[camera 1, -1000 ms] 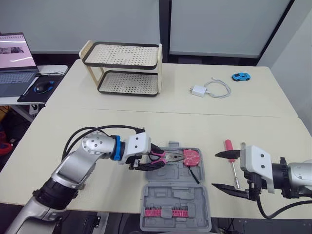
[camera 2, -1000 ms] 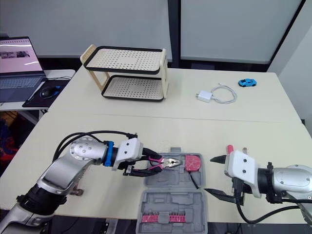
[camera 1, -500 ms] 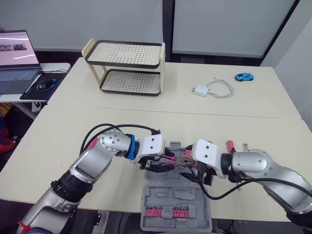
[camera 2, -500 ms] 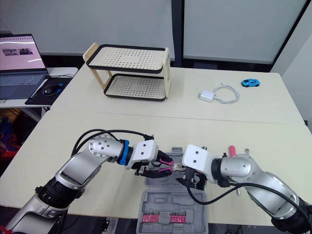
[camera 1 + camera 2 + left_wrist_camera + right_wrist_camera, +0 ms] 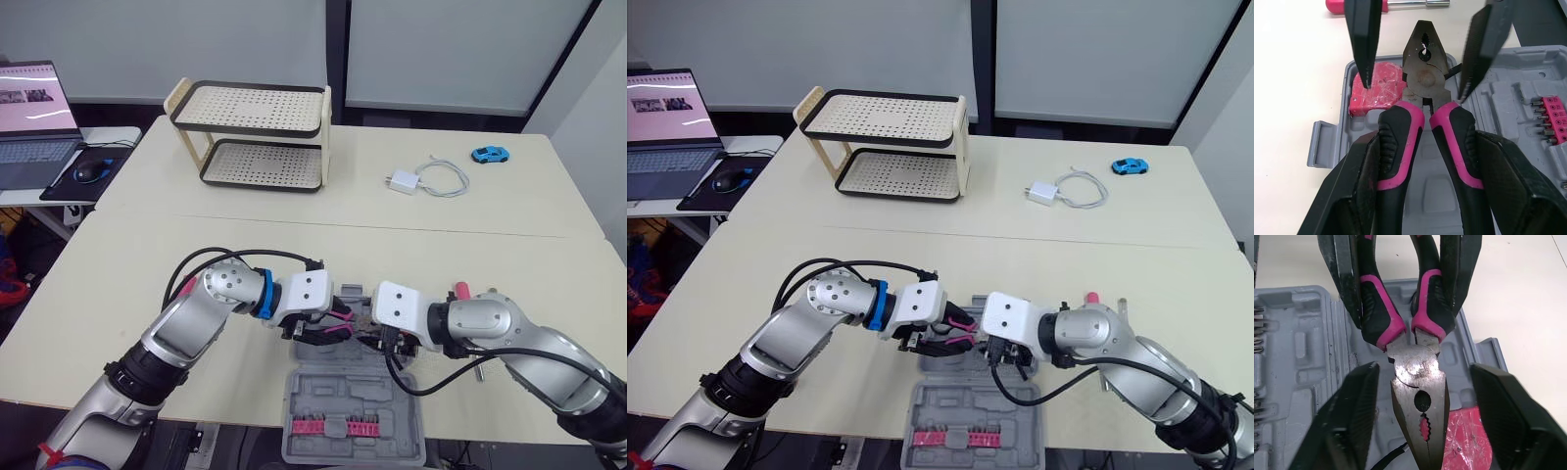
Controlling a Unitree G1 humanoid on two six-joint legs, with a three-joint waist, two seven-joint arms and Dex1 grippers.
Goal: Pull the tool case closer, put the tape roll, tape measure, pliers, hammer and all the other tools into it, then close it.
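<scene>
We see the left pincer [image 5: 1427, 142] clamped on the pink-and-black handles of the pliers [image 5: 1422, 73], one black finger pressed to the outside of each handle. It holds them level over the far half of the open grey tool case [image 5: 358, 392]. The right pincer [image 5: 1425, 369] faces it from the other side. Its two fingers are spread wide and straddle the pliers' metal head, with a clear gap on either side, so it has hold of nothing. The closed nose of the pliers points toward the right pincer and lies just beside a pink plastic-wrapped tape measure, which sits in a corner compartment of the case. We cannot tell whether the pliers touch the case floor or hang just above it. The case lies at the near edge of the tabletop [image 5: 294, 245], with a row of pink-collared bits [image 5: 338, 426] in the half nearest us. A red-handled screwdriver [image 5: 1334, 5] lies on the tabletop just beyond the case, on our right. Farther back stand a two-tier perforated rack [image 5: 250, 137], a white charger with its coiled cable [image 5: 400, 181] and a small blue toy car [image 5: 485, 154]. A laptop [image 5: 29, 117] sits on a separate desk to the left.
</scene>
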